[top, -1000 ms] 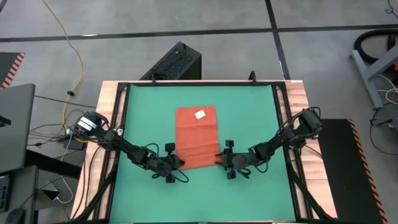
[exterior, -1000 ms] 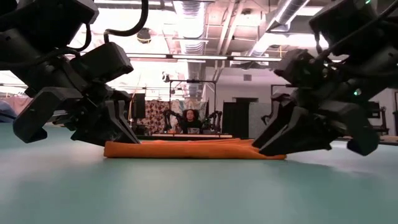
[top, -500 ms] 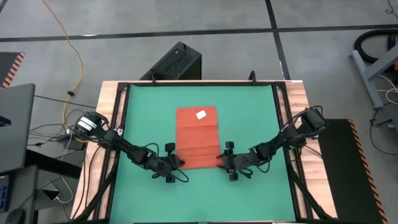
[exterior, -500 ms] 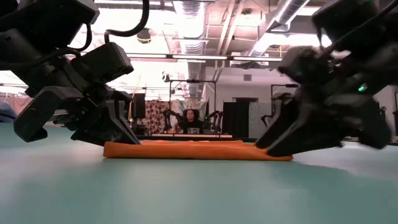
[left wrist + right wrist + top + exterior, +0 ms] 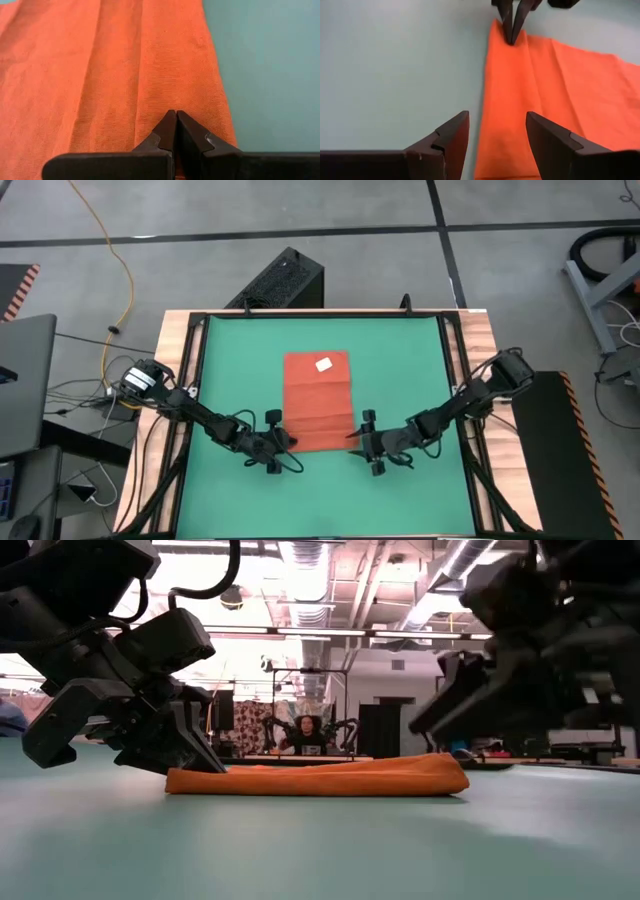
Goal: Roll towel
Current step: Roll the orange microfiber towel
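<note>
A grey floor with a yellow cable [image 5: 118,270] at the left is seen around the worktop [image 5: 480,330], whose wooden edge frames a green mat [image 5: 400,370]. In the low view a lit room with ceiling ducts is seen behind, and a person [image 5: 303,730] is seated far back between two other arms.

At the left, the left arm is stretched from the worktop's left edge toward the middle. The left gripper [image 5: 283,443] is set at the near left corner of the towel [image 5: 318,400], low against the mat; its jaws are pressed together with the towel's edge pinched between their tips, as the left wrist view shows.

In the middle of the mat the orange-red towel is laid flat, with a small white tag [image 5: 322,364] near its far edge and shallow folds at its near end.

At the right, the right gripper [image 5: 357,442] is held just beside the towel's near right corner, lifted slightly off the mat. Its jaws stand apart with the towel's side edge under the gap between them, and nothing is gripped.
</note>
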